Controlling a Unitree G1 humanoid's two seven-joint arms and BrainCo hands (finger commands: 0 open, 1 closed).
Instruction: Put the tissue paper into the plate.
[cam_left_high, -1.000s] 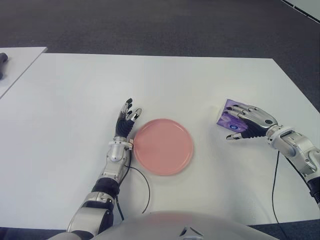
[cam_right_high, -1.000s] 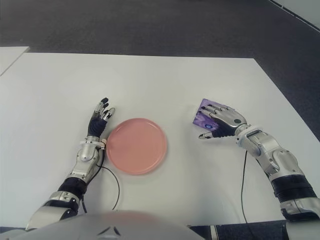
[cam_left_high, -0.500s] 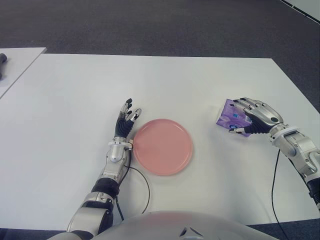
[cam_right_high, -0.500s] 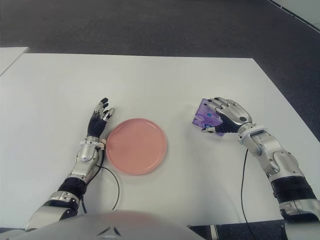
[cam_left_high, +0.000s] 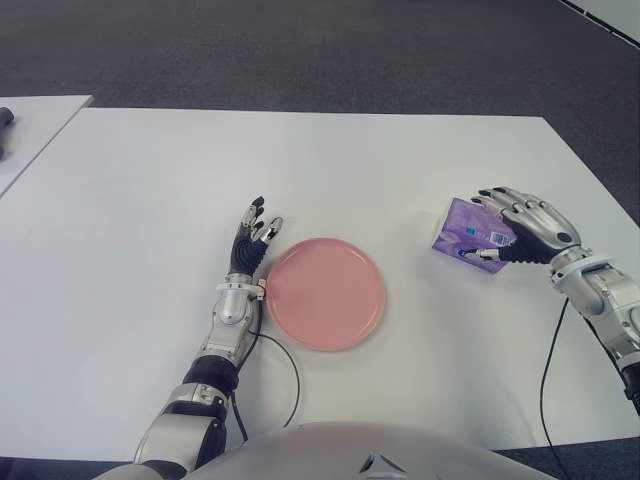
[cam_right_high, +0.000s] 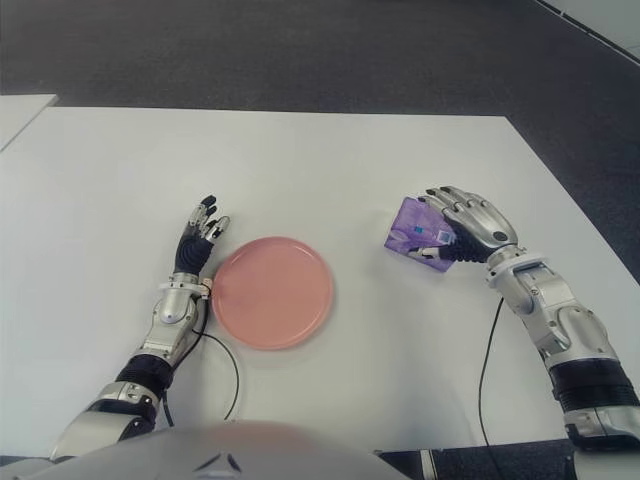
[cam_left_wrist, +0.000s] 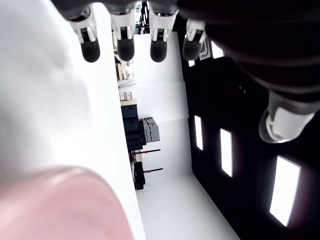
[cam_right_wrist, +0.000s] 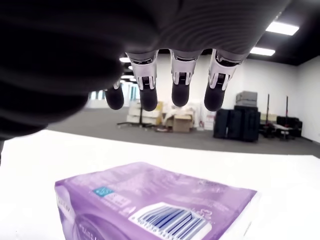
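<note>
Dark grey carpet lies beyond a white tabletop (cam_left_high: 150, 190) that fills most of both eye views. Near the middle of it, toward the robot, sits a round pink plate (cam_left_high: 325, 292), flat on the surface with nothing in it.

Off to the right of the plate, well apart from it, lies the tissue paper (cam_left_high: 462, 231), a purple plastic-wrapped pack with a barcode label on its upper face. It rests on the tabletop, not in the plate.

The right robot hand (cam_left_high: 524, 232) is over the right end of the pack, its fingers spread and arched above the wrapper and its thumb reaching in along the near side. In the right wrist view the fingertips (cam_right_wrist: 180, 95) hang in the air above the pack (cam_right_wrist: 155, 207) with clear space between them and the wrapper, so the robot hand is open and grips nothing; whether the thumb touches the pack cannot be told.

The left robot hand (cam_left_high: 252, 241) shows just beside the plate's left rim, fingers straight and pointing away from the robot, holding nothing. Its wrist view shows the extended fingertips (cam_left_wrist: 124, 49) over bare white surface and a blurred pink edge of the plate (cam_left_wrist: 65, 210) close by. A thin black cable (cam_left_high: 285, 375) curves on the tabletop beside the left forearm.
</note>
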